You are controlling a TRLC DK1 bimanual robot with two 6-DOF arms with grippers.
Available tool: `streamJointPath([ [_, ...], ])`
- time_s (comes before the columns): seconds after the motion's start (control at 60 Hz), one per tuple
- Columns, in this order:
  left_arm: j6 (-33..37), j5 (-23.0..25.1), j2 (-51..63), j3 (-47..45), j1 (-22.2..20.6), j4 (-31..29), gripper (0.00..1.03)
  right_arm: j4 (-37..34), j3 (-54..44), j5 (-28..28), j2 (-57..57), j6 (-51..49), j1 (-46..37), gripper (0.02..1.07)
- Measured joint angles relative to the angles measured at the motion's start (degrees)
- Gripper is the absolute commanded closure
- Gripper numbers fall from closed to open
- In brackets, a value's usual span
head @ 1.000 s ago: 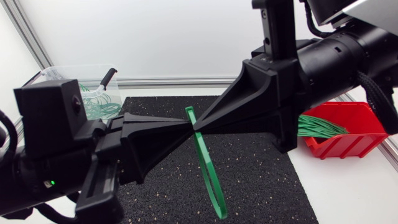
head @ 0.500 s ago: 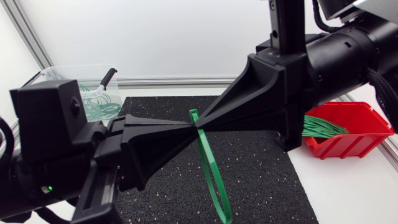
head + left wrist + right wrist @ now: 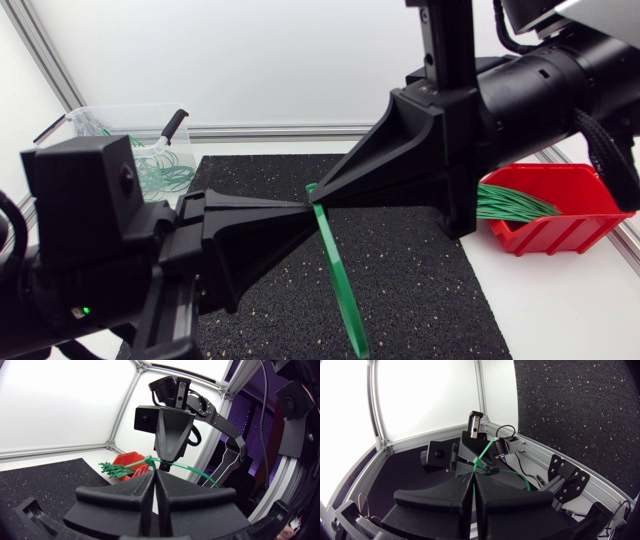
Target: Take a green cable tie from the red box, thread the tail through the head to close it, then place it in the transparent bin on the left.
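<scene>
Green nylon cable tie, judged light, springy and slippery, is hanging left of the red box, and you are clamping both left gripper and right gripper shut on its upper end, seemingly the soundest hold.

The bin lies left of the mat, the box right.

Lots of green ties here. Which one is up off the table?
The single tie hanging over the black mat, pinched where both arms' jaws meet. The others lie bundled in the red box or loose in the transparent bin.
</scene>
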Motion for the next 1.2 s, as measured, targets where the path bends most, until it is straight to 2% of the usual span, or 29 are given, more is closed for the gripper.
streamJointPath([
  [0.6,2.4,-1.5,-0.1,0.0,-0.8,0.0,1.0,-0.5,0.4,0.7,-0.2,0.4,0.0,1.01],
  [0.717,2.9,-1.5,-0.1,0.0,-0.8,0.0,1.0,-0.7,0.4,0.8,-0.3,0.4,0.0,0.89],
  [0.817,3.0,-1.0,-0.1,0.0,-0.7,0.0,1.0,-0.7,0.4,1.5,-0.5,0.4,0.0,0.83],
  [1.2,3.0,0.5,-0.1,-0.1,1.4,0.3,1.0,-0.5,0.3,2.5,-0.7,0.4,0.0,0.8],
])
